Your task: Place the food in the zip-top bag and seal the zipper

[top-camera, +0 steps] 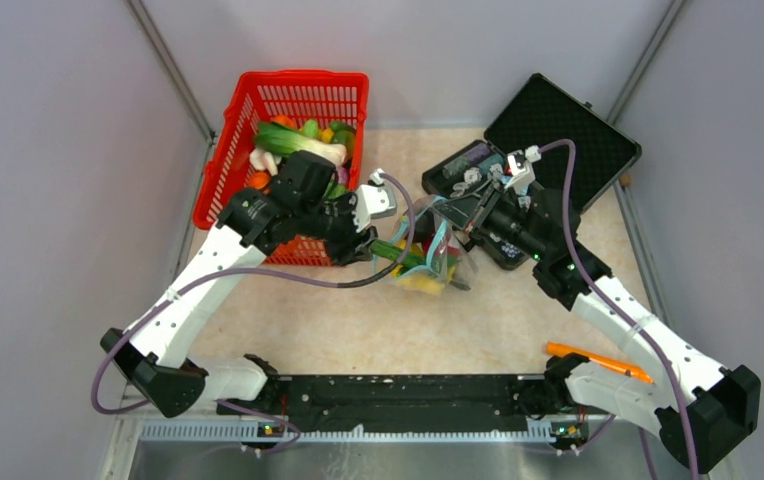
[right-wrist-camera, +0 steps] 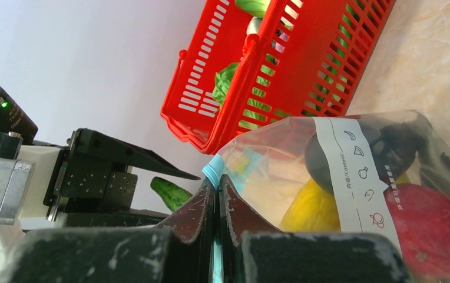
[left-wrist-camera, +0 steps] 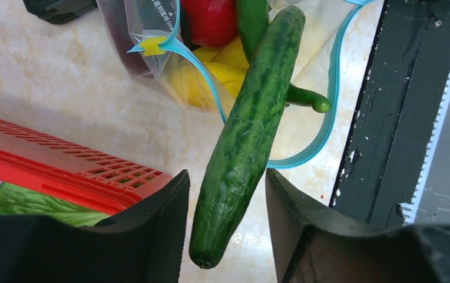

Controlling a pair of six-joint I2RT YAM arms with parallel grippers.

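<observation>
- Cucumber (left-wrist-camera: 246, 135) sits between the two fingers of the left end effector (left-wrist-camera: 227, 174). The fingers stand apart, one on each side of its blunt near end. I cannot tell whether they press it or only flank it.
- Its long axis runs straight out from that end effector. The far end points into the open mouth of the zip-top bag (right-wrist-camera: 270, 171) and is already past the zipper (right-wrist-camera: 211, 170).
- From above, that axis lies roughly left to right across the bench (top-camera: 358, 320), with the far tip toward the right arm.
- Inside the bag beside the cucumber's far end are a red round piece (left-wrist-camera: 214, 20), yellow pieces (left-wrist-camera: 222, 68) and a slimmer green piece (left-wrist-camera: 308, 99).
- The right end effector (right-wrist-camera: 217, 186) has its fingers pressed together, clamped on the bag's mouth edge, with the light-blue zipper strip caught between them.
- The bag sits mid-bench between the two end effectors. It is just right of the red basket (top-camera: 233, 150) and in front of the open black case (top-camera: 568, 125). Its mouth faces the left end effector.
- The basket holds leafy greens (top-camera: 293, 140) and other toy pieces.
- An orange tool (top-camera: 598, 360) lies on the bench near the right arm's base, well apart from the bag.
</observation>
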